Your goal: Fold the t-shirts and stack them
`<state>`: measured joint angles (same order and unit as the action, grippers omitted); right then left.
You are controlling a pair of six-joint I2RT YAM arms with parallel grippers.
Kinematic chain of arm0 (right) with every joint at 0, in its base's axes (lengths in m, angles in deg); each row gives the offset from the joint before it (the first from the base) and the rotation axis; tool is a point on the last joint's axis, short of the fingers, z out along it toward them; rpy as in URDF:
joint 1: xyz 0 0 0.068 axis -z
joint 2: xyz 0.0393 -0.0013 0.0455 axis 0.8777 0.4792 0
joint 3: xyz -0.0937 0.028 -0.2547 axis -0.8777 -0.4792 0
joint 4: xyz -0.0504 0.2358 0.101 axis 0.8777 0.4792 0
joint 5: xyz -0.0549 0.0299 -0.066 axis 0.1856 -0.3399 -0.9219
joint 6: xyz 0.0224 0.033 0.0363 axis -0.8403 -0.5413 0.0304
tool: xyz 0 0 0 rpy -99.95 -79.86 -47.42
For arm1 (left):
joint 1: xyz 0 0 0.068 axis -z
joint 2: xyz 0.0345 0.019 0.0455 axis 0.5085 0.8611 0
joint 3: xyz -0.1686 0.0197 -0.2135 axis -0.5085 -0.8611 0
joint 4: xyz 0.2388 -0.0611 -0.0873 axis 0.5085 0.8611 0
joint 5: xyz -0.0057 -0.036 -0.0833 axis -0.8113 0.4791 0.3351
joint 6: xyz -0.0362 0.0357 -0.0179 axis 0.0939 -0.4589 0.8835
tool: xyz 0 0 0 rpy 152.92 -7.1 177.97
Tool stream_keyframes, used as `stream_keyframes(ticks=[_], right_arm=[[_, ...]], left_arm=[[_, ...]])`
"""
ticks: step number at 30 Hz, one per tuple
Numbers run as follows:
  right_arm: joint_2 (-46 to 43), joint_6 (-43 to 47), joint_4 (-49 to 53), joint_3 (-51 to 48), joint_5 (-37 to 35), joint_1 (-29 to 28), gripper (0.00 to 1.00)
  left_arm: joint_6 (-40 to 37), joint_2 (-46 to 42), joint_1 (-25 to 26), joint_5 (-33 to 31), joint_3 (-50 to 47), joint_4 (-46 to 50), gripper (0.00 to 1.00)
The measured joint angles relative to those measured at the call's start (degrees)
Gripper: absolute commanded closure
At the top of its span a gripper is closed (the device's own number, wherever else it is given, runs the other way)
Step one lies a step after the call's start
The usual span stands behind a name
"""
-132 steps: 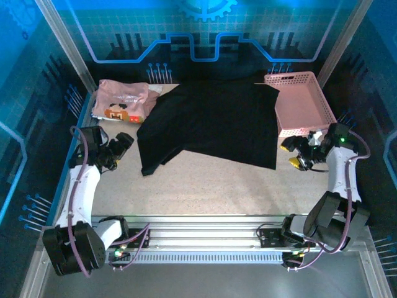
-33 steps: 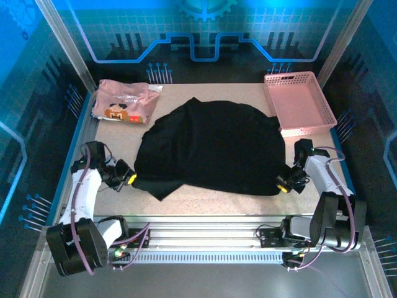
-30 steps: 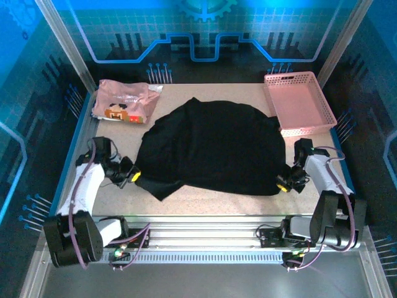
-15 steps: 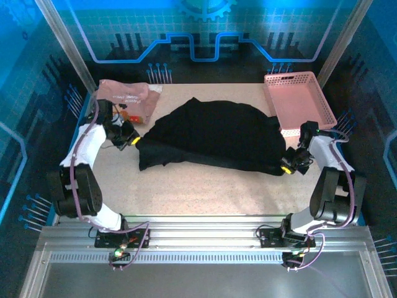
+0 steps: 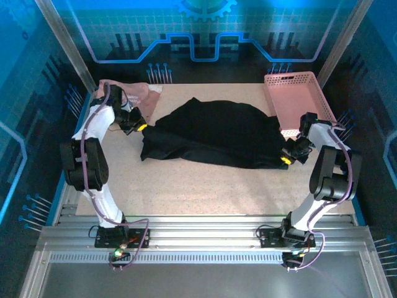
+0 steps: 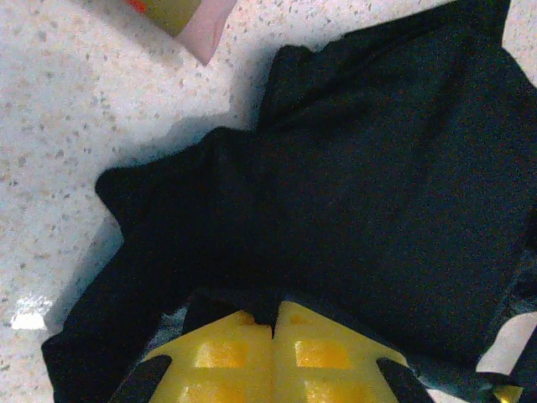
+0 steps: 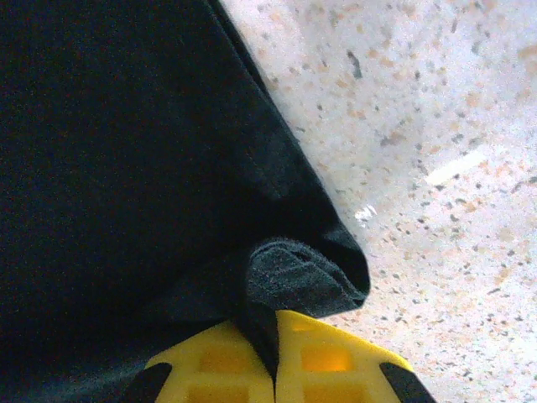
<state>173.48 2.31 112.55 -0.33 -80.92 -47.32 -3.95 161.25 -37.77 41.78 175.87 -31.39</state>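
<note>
- L gripper [image 5: 141, 126] clenched on left edge of black t-shirt [image 5: 217, 133]; R gripper [image 5: 286, 159] clenched on its right corner.
- Shirt lies bunched on table [image 5: 186, 186], btw pink t-shirt [image 5: 141, 93] & basket [image 5: 298, 78].
- Risk: R pinch looks thin, so a hard pull could slip the cloth out.
- Risk: L arm is close to pink t-shirt and may drag it.

Pink mesh basket [image 5: 302, 104] upright, far right corner of speckled table [image 5: 205, 186].

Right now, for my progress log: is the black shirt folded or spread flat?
Mid-fold: the black shirt lies in a rumpled band, corners pinched by left gripper and right gripper.
</note>
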Motion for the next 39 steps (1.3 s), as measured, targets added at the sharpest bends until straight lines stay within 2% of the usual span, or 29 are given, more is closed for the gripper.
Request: stream_keyframes(ticks=[16,17,19,20,21,22,24,27,32,36,39], right_arm=[[9.18,0.46,0.11,9.86,-0.07,0.00,0.96],[9.81,0.46,0.09,10.69,-0.11,-0.02,0.94],[11.06,0.37,0.07,12.15,-0.17,-0.11,0.83],[11.63,0.07,0.07,12.76,-0.15,-0.15,0.71],[12.04,-0.22,0.00,13.22,-0.20,-0.17,0.57],[12.24,-0.20,-0.04,13.51,-0.24,-0.15,0.48],[12.11,-0.37,-0.42,13.57,-0.04,-0.15,0.37],[10.51,0.11,-0.61,13.38,0.44,-0.13,0.29],[-1.51,1.42,-0.02,8.35,2.58,-0.09,0.24],[-12.09,2.08,0.70,1.53,5.01,-0.04,0.24],[-15.50,2.16,0.50,-5.20,6.51,0.17,0.26]], left_arm=[[-3.69,15.52,2.56,-0.07,18.34,4.81,1.00],[-4.00,16.57,2.86,-0.09,20.09,5.20,1.00],[-4.20,18.32,3.43,-0.11,23.21,5.68,0.97],[-4.35,19.15,3.72,-0.07,24.65,5.49,0.82],[-4.48,19.58,3.91,0.00,25.38,5.18,0.61],[-4.20,19.71,4.02,0.15,25.57,4.74,0.48],[-3.19,19.69,3.93,0.96,25.53,3.89,0.32],[-0.74,17.00,3.15,1.97,21.35,-0.42,0.16],[3.23,1.51,0.83,3.89,4.76,-4.02,0.16],[3.34,-10.45,-0.48,5.14,-6.36,-4.55,0.28],[3.32,-12.92,-0.74,6.38,-13.75,-6.16,0.35]])
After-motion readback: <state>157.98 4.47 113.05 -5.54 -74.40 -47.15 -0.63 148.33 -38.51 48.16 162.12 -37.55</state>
